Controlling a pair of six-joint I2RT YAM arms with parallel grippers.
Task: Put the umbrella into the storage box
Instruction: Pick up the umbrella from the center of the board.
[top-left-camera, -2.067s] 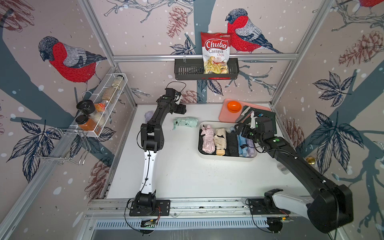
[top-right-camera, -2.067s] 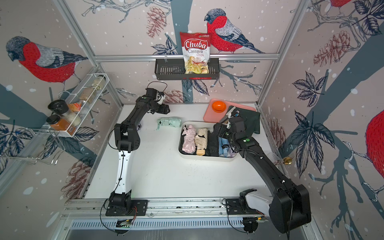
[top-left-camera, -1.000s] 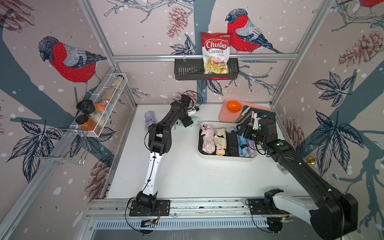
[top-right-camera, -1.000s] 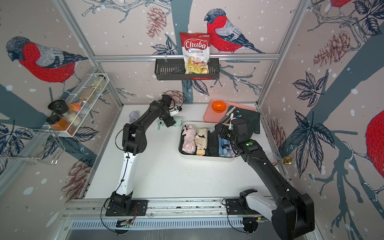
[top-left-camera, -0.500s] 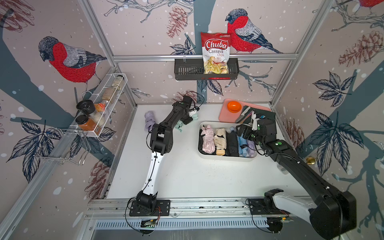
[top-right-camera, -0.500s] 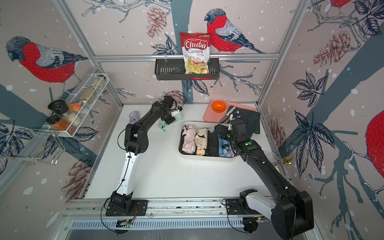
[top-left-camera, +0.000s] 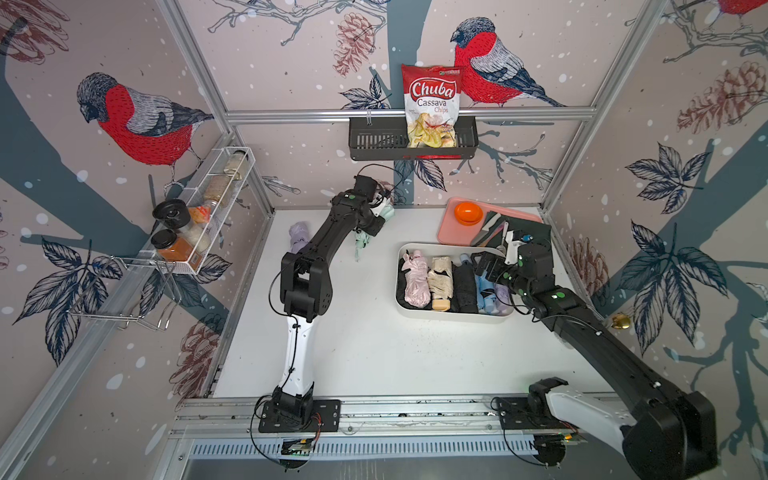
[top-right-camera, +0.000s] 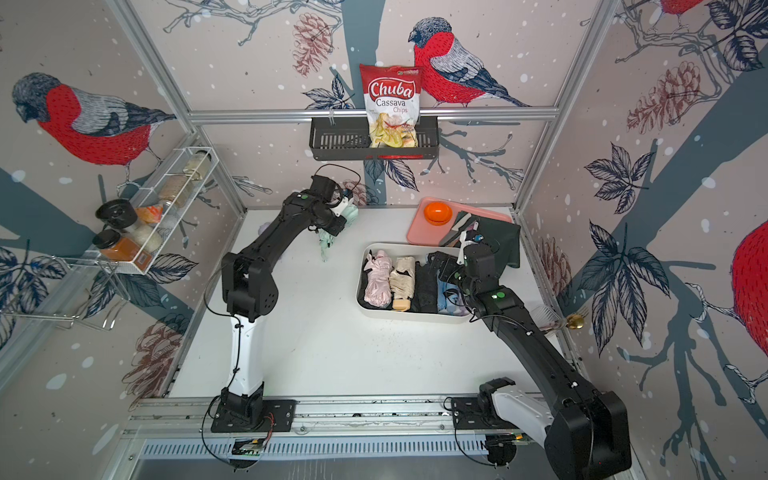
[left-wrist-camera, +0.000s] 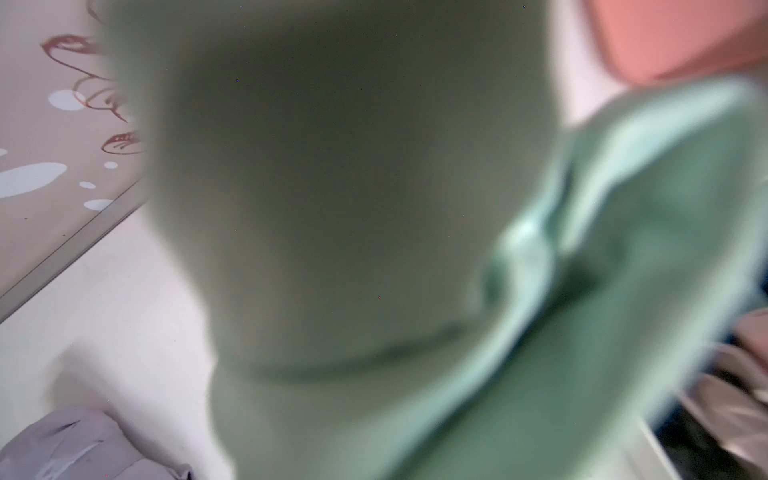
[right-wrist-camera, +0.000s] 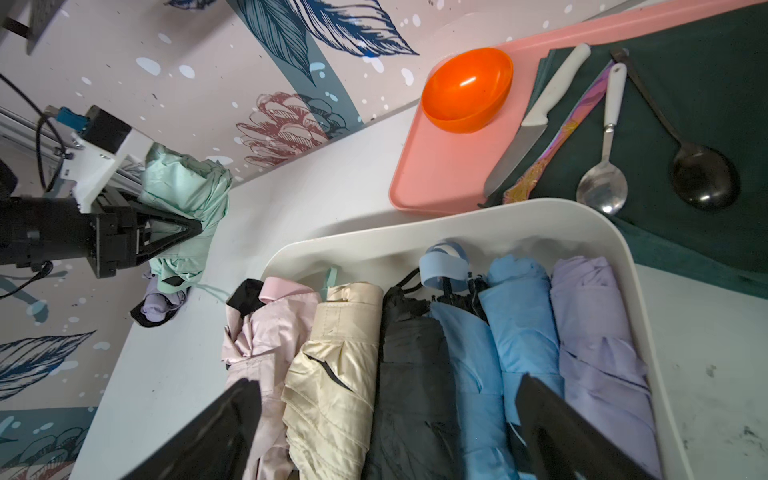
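Left gripper sits near the back wall, fingers pinching the green umbrella about its middle; the umbrella hangs tilted, outside the box, on the left arm's side and apart from it; whether its lower end touches the table cannot be told; left wrist view is mostly blurred green fabric; right gripper hovers over the box, fingers spread wide, holding nothing; box holds a row of folded umbrellas side by side; a lilac umbrella lies on the table beside the left arm; pink tray with orange bowl sits behind the box.
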